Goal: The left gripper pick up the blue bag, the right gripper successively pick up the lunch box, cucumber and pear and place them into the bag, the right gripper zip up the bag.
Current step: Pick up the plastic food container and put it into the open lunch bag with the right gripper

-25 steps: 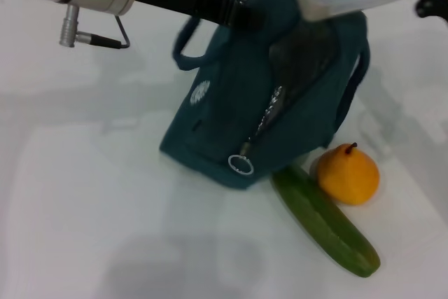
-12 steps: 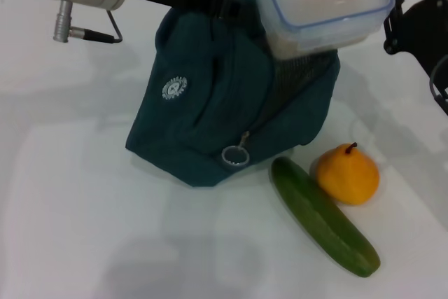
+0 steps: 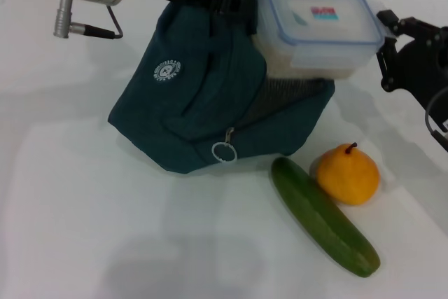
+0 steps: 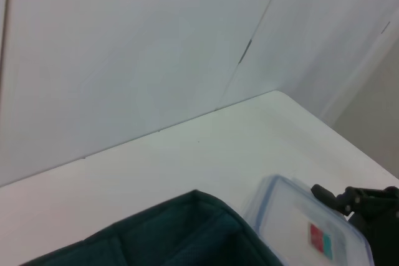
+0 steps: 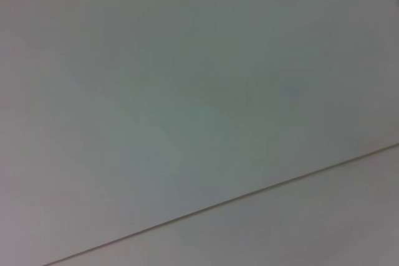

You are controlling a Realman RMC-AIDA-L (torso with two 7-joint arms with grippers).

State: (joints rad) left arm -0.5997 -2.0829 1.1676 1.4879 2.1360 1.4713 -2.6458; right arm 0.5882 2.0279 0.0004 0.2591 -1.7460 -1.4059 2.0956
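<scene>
My left gripper (image 3: 234, 3) is shut on the top rim of the blue bag (image 3: 203, 103) and holds it up, its base resting on the table. The lunch box (image 3: 315, 26), clear with a blue-rimmed lid and a red and teal sticker, lies flat over the bag's open mouth. My right gripper (image 3: 385, 43) grips its right end. In the left wrist view the bag's rim (image 4: 174, 235), the lunch box (image 4: 305, 228) and the right gripper (image 4: 340, 200) show. The cucumber (image 3: 323, 216) and the pear (image 3: 347, 174) lie on the table, right of the bag.
A ring-shaped zip pull (image 3: 224, 152) hangs low on the bag's front. The white table (image 3: 91, 229) spreads left of and in front of the bag. The right wrist view shows only a pale blank surface.
The lunch box has come down and to the left onto the bag's mouth, with the right gripper following. The bag's lower part has swung left. Cucumber and pear have not moved.
</scene>
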